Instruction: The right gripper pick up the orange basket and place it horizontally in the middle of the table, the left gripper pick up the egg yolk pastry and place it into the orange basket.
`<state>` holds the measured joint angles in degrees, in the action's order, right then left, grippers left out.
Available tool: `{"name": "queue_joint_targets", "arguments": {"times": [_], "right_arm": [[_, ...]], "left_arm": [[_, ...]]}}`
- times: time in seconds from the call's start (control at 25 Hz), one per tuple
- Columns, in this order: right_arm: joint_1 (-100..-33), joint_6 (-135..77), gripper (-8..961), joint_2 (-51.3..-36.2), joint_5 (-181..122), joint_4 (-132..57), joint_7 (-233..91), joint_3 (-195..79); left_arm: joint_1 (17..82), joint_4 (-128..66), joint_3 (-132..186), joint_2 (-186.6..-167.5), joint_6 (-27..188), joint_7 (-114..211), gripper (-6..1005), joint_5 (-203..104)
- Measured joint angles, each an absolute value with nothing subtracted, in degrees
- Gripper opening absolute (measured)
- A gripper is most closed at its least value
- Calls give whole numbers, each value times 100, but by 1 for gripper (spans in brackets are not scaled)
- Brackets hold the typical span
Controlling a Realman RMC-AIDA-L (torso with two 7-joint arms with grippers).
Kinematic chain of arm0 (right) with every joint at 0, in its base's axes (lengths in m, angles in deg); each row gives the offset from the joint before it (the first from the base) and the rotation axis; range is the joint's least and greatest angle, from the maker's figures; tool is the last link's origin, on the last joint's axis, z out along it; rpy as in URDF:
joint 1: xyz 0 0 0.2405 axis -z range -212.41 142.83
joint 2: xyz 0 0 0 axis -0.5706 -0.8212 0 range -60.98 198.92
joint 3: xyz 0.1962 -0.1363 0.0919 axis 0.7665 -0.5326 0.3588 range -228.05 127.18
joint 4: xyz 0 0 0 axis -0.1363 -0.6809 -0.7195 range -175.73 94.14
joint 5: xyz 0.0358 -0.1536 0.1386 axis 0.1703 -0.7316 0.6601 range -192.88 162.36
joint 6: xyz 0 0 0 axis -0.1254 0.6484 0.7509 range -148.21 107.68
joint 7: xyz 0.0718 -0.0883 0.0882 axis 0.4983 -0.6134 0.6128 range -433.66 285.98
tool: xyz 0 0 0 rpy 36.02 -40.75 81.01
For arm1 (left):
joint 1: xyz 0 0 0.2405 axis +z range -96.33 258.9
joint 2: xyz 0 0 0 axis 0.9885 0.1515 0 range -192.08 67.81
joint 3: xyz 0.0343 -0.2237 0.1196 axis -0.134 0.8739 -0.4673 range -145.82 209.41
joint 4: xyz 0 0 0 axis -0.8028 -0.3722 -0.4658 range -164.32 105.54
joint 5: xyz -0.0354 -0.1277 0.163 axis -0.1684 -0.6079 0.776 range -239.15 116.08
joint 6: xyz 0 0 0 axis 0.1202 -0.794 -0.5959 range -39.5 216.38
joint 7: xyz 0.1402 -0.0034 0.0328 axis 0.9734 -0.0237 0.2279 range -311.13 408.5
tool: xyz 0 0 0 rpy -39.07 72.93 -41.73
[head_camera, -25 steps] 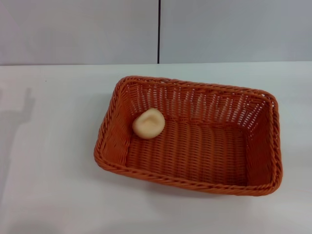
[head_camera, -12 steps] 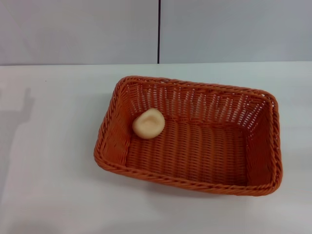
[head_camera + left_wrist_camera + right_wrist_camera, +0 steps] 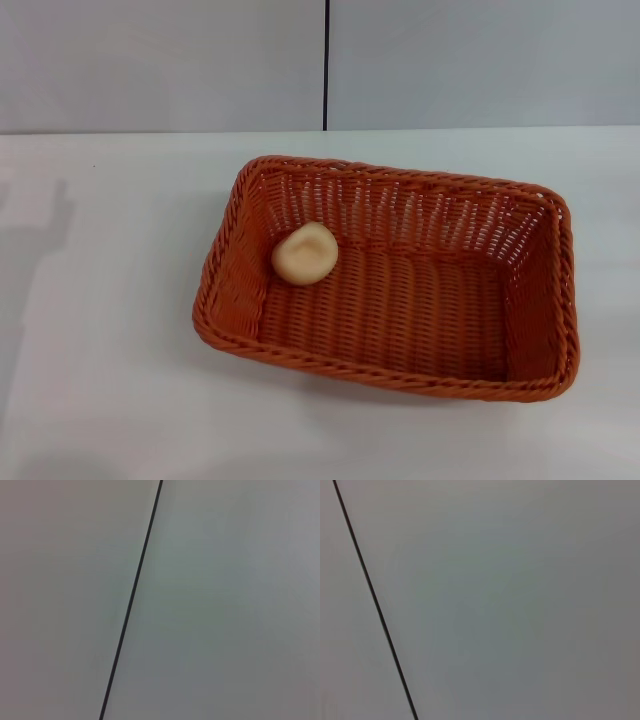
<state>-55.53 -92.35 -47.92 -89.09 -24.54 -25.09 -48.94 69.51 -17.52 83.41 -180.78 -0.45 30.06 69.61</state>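
Note:
The orange basket (image 3: 390,275) lies lengthwise across the middle of the white table (image 3: 100,300) in the head view. Inside it, near its left end, rests the egg yolk pastry (image 3: 304,253), a small pale tan bun. Neither gripper shows in any view. A faint arm shadow falls on the table at the far left. Both wrist views hold only a plain grey wall with a thin dark seam (image 3: 132,600).
A grey wall (image 3: 480,60) with a vertical dark seam (image 3: 326,65) rises behind the table's far edge. The right wrist view shows the same kind of seam (image 3: 375,605).
The faint shadow at the table's far left has shifted slightly. Basket and pastry have not moved.

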Motion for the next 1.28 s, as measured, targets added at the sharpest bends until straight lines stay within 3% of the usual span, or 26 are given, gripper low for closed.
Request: {"name": "queue_joint_targets", "arguments": {"times": [1.28], "right_arm": [[-5525, -9211, 508, -4854, -8909, -2444, -2515, -4806]], "left_arm": [[6912, -1745, 8339, -18086, -47, 3005, 726, 6960]]}}
